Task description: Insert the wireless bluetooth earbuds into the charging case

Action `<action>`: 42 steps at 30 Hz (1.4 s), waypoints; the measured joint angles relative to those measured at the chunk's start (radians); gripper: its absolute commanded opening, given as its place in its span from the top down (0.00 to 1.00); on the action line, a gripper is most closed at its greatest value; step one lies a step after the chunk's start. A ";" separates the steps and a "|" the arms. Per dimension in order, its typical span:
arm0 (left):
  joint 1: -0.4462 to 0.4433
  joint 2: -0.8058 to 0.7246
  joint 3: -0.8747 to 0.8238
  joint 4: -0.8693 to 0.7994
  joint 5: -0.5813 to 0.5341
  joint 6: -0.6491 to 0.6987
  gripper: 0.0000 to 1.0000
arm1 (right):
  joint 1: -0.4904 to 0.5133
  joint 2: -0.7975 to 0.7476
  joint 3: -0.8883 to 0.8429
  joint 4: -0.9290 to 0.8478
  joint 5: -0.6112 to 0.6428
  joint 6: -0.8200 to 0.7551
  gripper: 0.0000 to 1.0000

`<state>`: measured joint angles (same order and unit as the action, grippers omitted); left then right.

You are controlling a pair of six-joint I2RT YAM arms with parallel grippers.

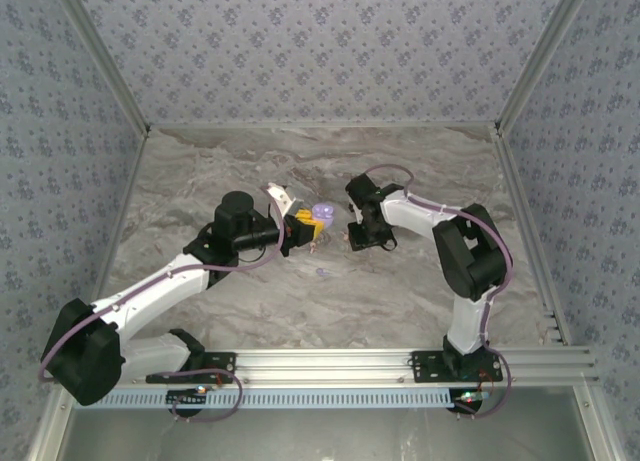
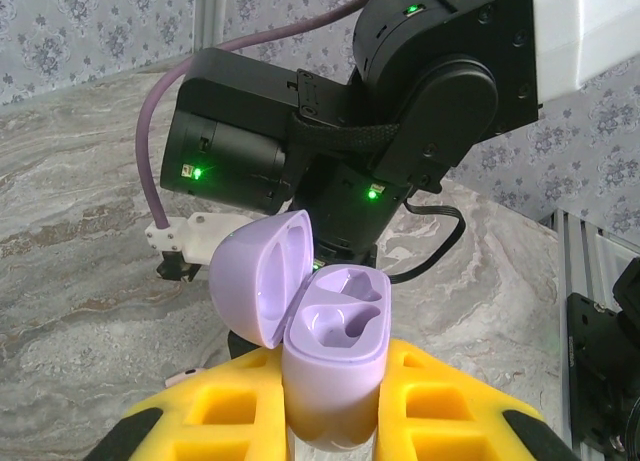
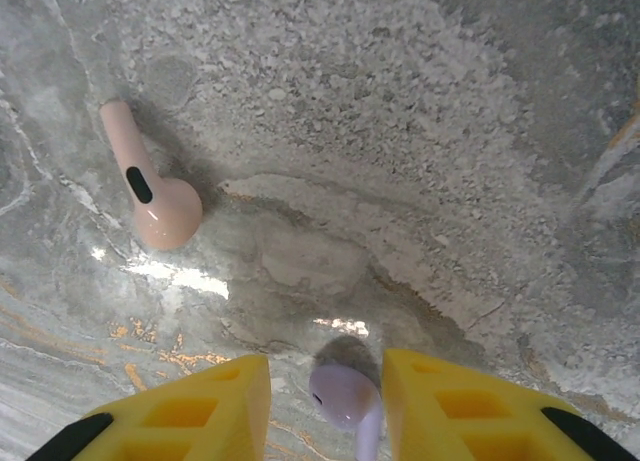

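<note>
One lilac charging case [image 2: 335, 331], open, is gripped by the left hand [image 2: 330, 406], one lilac earbud [image 3: 345, 393] is between the right hand's open fingers; one pink earbud [image 3: 160, 206] is spotted on the tabletop [image 3: 420, 131].

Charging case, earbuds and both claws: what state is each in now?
Charging case, lid open, both wells empty.
Left claw, shut on it.
Right claw, around the lilac earbud; not yet closed on it.
Lilac earbud, outside the case.
Pink earbud, lying loose on the table.

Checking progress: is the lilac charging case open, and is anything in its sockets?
Open and empty. In the left wrist view the lilac charging case has its lid swung back, and both moulded sockets are bare.
</note>
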<state>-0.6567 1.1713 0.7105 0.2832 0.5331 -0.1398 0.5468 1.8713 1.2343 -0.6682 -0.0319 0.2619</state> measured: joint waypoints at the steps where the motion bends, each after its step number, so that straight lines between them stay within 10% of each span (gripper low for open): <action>1: 0.000 0.000 -0.001 0.000 0.000 0.000 0.89 | 0.000 0.001 0.002 -0.002 0.003 0.003 0.64; 42: 0.000 0.000 -0.003 -0.001 0.000 0.000 0.89 | 0.019 0.041 0.031 -0.043 0.051 0.042 0.70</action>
<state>-0.6567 1.1713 0.7074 0.2825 0.5331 -0.1398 0.5655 1.9121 1.2652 -0.7116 0.0196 0.3035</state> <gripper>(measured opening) 0.182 0.314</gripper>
